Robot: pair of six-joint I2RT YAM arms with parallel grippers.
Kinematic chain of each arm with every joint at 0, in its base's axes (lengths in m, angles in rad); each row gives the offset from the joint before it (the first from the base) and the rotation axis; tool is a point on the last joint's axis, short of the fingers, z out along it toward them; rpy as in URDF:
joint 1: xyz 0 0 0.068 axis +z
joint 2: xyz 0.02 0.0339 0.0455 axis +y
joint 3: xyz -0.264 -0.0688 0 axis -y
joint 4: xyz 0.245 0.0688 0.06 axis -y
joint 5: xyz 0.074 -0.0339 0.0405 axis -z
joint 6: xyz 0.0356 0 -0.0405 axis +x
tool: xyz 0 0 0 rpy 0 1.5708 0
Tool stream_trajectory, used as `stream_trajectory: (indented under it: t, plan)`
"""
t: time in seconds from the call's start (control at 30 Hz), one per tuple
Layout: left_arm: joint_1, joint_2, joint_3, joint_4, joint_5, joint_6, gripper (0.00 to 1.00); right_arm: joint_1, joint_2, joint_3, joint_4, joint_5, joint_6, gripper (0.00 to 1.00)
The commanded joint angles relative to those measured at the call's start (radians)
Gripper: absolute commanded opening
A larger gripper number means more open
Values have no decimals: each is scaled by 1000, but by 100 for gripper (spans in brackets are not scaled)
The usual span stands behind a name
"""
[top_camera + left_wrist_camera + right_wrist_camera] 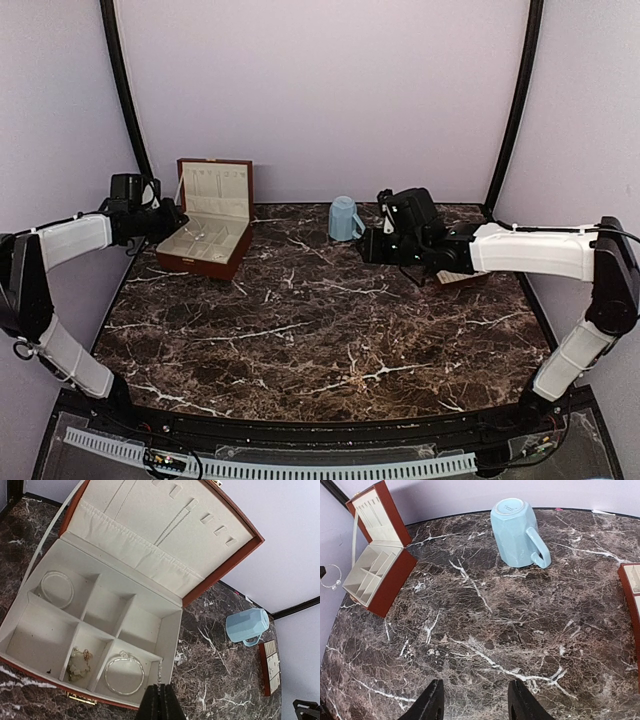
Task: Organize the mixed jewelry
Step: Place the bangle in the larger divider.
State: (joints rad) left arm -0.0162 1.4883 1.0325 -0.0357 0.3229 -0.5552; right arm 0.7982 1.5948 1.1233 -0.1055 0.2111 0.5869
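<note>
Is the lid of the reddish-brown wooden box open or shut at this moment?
Open. The lid stands raised behind the box, and the cream compartments inside lie in plain view.

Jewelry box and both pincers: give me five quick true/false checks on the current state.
1. The box lid is up. True.
2. All compartments are empty. False: two bracelets and a small cluster lie in separate compartments.
3. The mug sits inside the box. False: the mug is on the table, apart.
4. The right pincer is open, holding nothing. True.
5. The left pincer is wide open. False: left pincer shut on a thin silvery piece.
</note>
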Motion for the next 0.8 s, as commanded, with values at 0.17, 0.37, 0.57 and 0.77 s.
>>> stream_trajectory:
  t: [0.17,0.37,0.57,0.77]
  plan:
    - [57,159,97,168,112,71,0,-48,-18,-11,6,35,19,45]
    - [55,283,178,149,140,73,0,-60,3,1,7,30,26,44]
    - [26,372,240,182,143,60,0,-70,43,41,1,25,26,45]
    - [-20,469,336,175,133,81,0,-77,59,66,-3,29,25,45]
